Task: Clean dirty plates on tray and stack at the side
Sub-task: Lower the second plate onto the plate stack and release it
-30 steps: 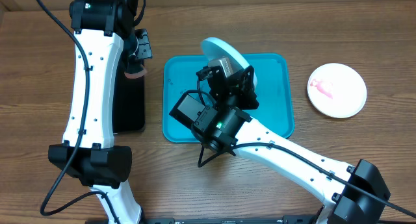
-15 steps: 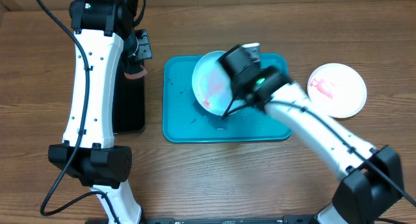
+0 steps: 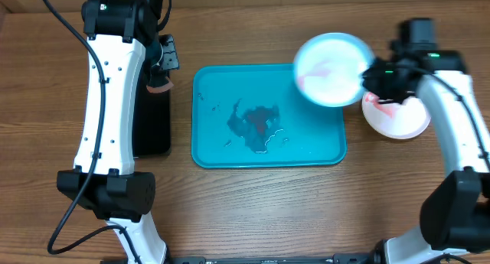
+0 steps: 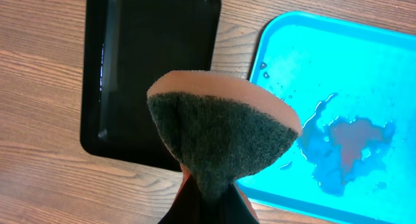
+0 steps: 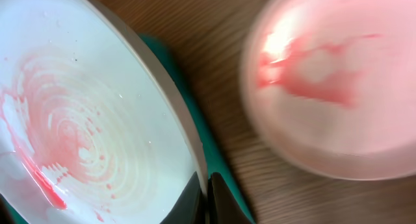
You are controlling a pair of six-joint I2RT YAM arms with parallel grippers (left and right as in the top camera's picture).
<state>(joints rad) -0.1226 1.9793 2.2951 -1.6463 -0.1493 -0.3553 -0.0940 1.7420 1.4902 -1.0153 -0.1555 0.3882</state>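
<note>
Right gripper pinches a white round plate above the far-right corner of the turquoise rectangular tray; left gripper clamps a green-and-orange sponge.

- Left arm: runs up the left side of the frame, elbow at upper left, wrist folded down.
- Left gripper: jaws clamped on a sponge.
- Right arm: runs up the right edge, wrist bent left at upper right.
- Right gripper: jaws pinched on the rim of a white plate.

a black tray lies on the wooden table, a green-faced sponge near it.
</note>
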